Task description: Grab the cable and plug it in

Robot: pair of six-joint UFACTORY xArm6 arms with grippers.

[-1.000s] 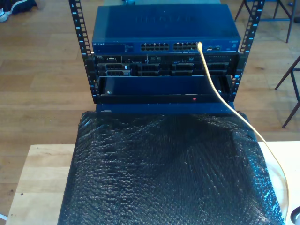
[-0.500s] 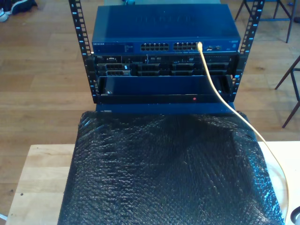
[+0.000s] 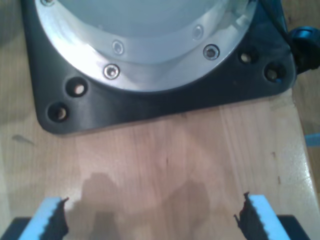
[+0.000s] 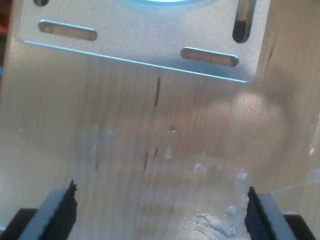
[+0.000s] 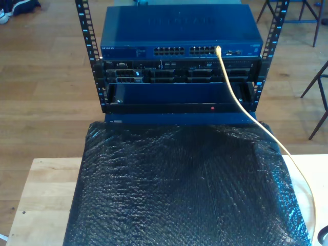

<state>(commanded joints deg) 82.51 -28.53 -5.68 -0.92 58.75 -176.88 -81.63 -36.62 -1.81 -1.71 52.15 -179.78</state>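
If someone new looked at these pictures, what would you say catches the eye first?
The pale-yellow cable stands out most: its tip sits at a port on the blue switch atop the rack, and it trails down toward the exterior view's lower right. Next comes the black bubble wrap covering most of the wooden table. My first gripper and my second gripper hang open over bare wood.

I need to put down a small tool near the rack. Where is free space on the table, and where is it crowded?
The bare wooden table at the exterior view's left, beside the black bubble wrap, is free. The strip at that view's right is narrow, and the yellow cable crosses it toward the switch. The wrap covers the middle.
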